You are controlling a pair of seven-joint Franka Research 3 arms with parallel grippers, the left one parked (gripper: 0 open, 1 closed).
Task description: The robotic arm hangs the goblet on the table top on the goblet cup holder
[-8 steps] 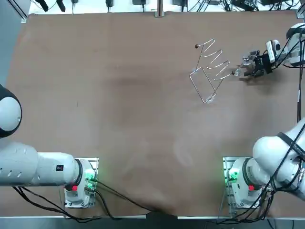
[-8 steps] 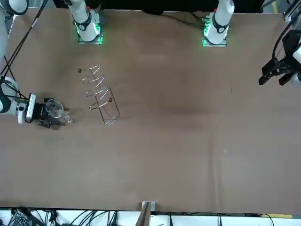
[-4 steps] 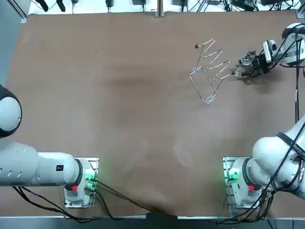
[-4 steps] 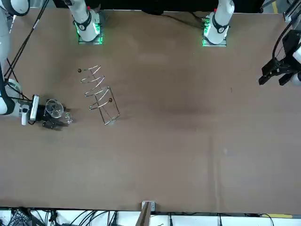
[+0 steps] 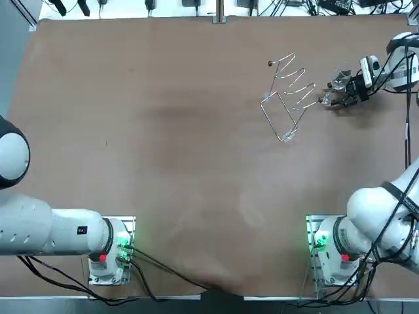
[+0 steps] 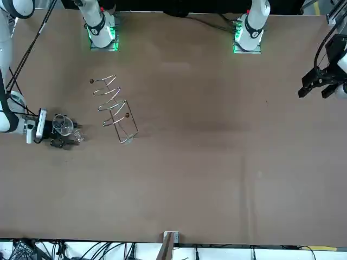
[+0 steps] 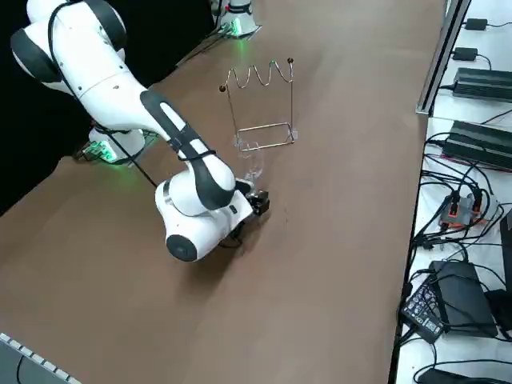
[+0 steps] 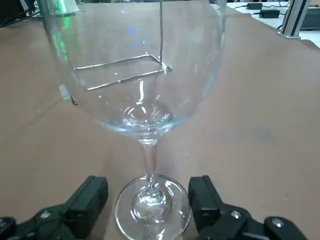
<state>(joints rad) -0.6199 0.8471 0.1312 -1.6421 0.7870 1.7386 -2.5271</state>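
A clear goblet stands upright on the brown table, right of the wire cup holder in the top view. My right gripper is low at the table, open, with one black finger on each side of the goblet's foot and apart from the stem. From above, the goblet and gripper sit close to the holder's zigzag end. The front view shows the goblet, gripper and holder at the left. From the right side, the goblet stands between the gripper and holder.
The holder is a thin wire frame with a rectangular foot and ball-tipped prongs, seen through the glass. A broad stretch of bare table lies behind my wrist. Cables and power supplies lie beyond the far edge.
My right gripper has shifted slightly towards the holder, closing in around the goblet's foot. The goblet and holder stay in place.
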